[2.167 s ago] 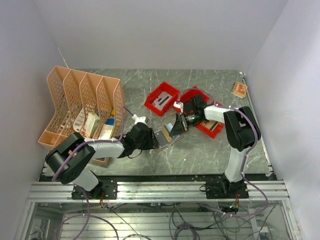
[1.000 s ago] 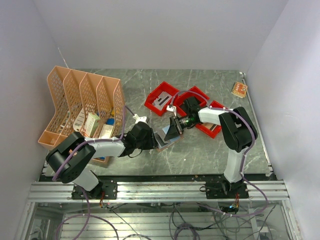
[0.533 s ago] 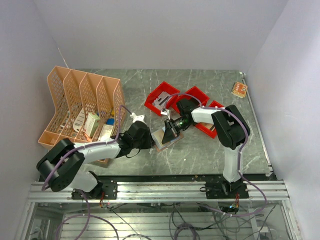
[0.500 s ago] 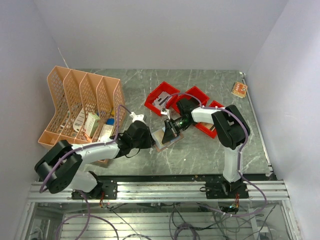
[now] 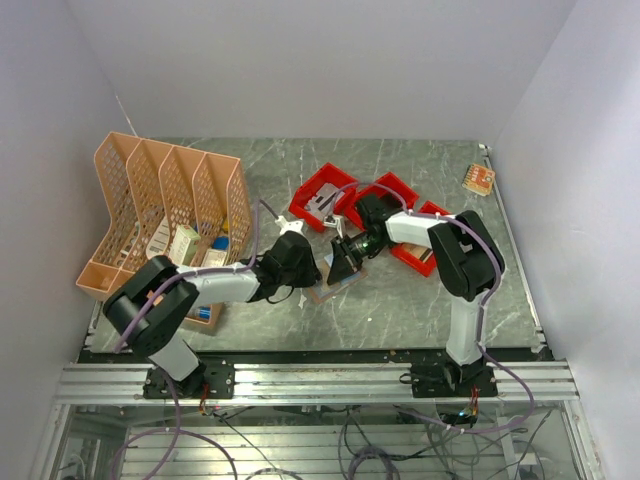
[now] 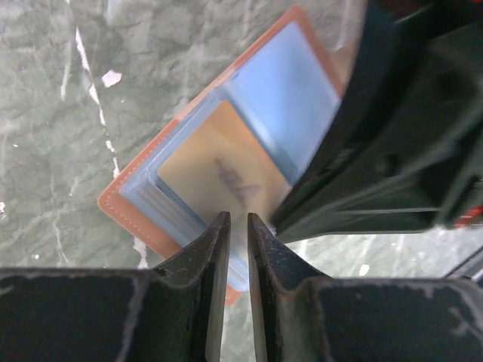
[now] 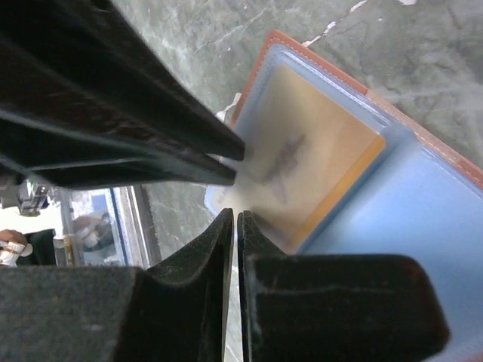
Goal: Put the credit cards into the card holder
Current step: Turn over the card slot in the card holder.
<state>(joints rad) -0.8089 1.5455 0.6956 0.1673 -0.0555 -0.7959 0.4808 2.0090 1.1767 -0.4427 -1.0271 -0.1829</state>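
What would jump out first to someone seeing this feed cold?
The left gripper and right gripper meet tip to tip over the open card holder in the centre of the top view. A tan insert shows through the holder's clear pocket. After that, the eye goes to the big peach file rack at the left and the red bins just beyond the holder.
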